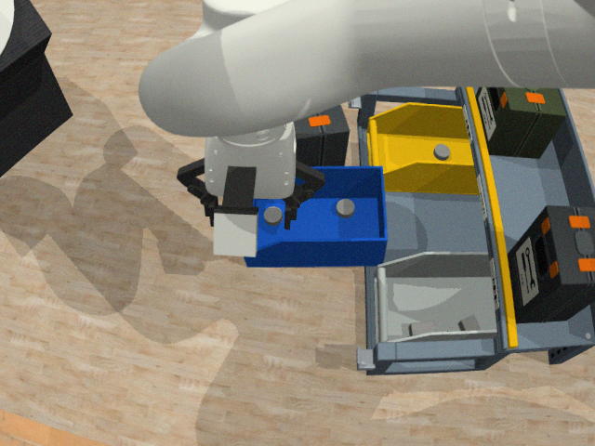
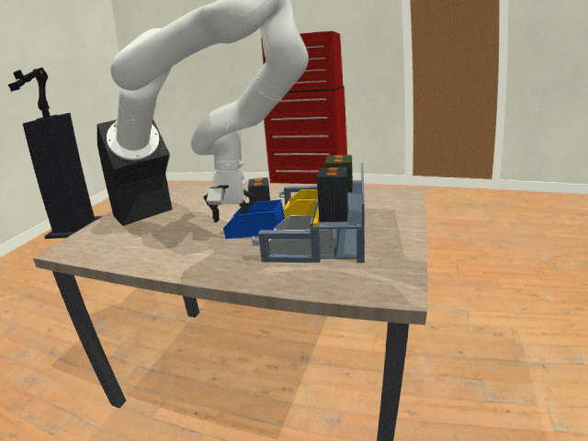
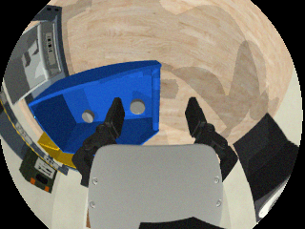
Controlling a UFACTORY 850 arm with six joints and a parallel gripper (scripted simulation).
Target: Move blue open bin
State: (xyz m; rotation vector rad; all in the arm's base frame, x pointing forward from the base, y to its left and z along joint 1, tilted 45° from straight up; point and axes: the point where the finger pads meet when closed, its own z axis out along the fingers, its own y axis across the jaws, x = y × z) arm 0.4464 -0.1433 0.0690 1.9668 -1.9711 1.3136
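Note:
The blue open bin [image 1: 319, 225] sits low in front of the grey shelf [image 1: 432, 230], with two round grey parts [image 1: 272, 215] [image 1: 345, 207] inside. In the overhead view its rear end overlaps the shelf's front edge; I cannot tell whether it touches the shelf. It also shows in the side view [image 2: 254, 218] and in the wrist view [image 3: 102, 105]. My gripper [image 1: 250, 213] is open, with one finger inside the bin and one outside its front wall, gripping nothing. The gripper also shows in the wrist view [image 3: 154, 114].
A yellow bin [image 1: 422, 149] with one grey part and a grey bin [image 1: 437, 297] stand on the shelf either side of the empty middle slot. Dark tool cases [image 1: 552, 264] [image 1: 521, 120] sit on the shelf's upper level. Another dark case [image 1: 322, 137] stands on the table behind the gripper.

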